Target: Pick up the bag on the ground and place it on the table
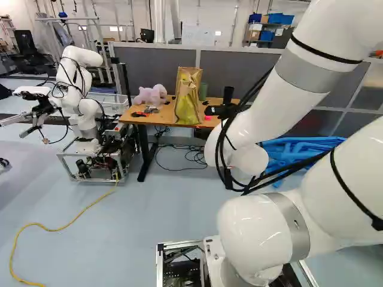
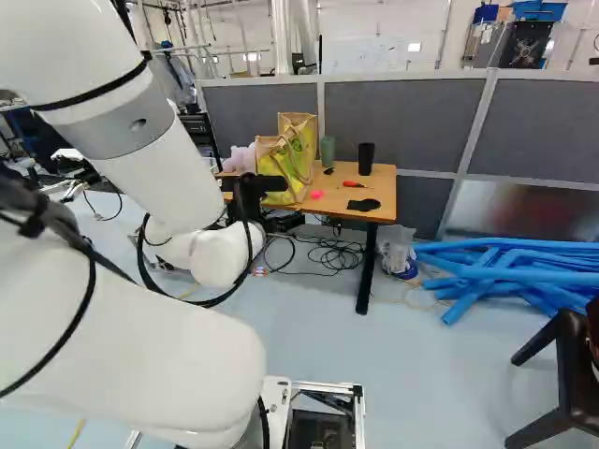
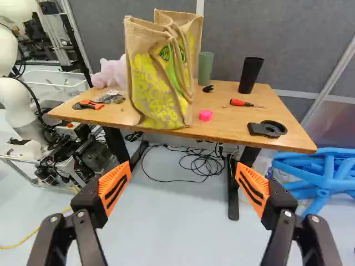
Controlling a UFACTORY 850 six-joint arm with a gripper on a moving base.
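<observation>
Tan woven fabric with yellow and green print forms the bag [image 3: 161,86], which stands upright on the light-brown wooden table [image 3: 227,124], near its front edge. White tubular robot arm [image 1: 281,89] reaches toward the table and carries the black two-fingered gripper [image 2: 253,201]. In the wrist view, the gripper [image 3: 183,182] is wide open, its ribbed orange pads [image 3: 115,185] well apart, and it holds nothing. The table and bag are ahead of it.

Also on the table: a pale pink plush toy [image 3: 110,73] beside the bag; a green cylindrical cup [image 3: 204,67] on the bag's other side, toward the back; a taller black cup [image 3: 250,75]; a red-handled screwdriver [image 3: 241,103]; a small bright-pink round item [image 3: 205,115] just beside the bag's base; a flat black piece with a ring-shaped end [image 3: 268,129]; and an orange-and-black hand tool [image 3: 89,105] at the plush toy's end.

Black cables [image 3: 198,165] lie looped on the floor beneath the table. Blue foam-like tubes [image 2: 510,267] are piled at the right of the right base view. Another white robot arm [image 1: 81,81] stands at the left of the left base view.
</observation>
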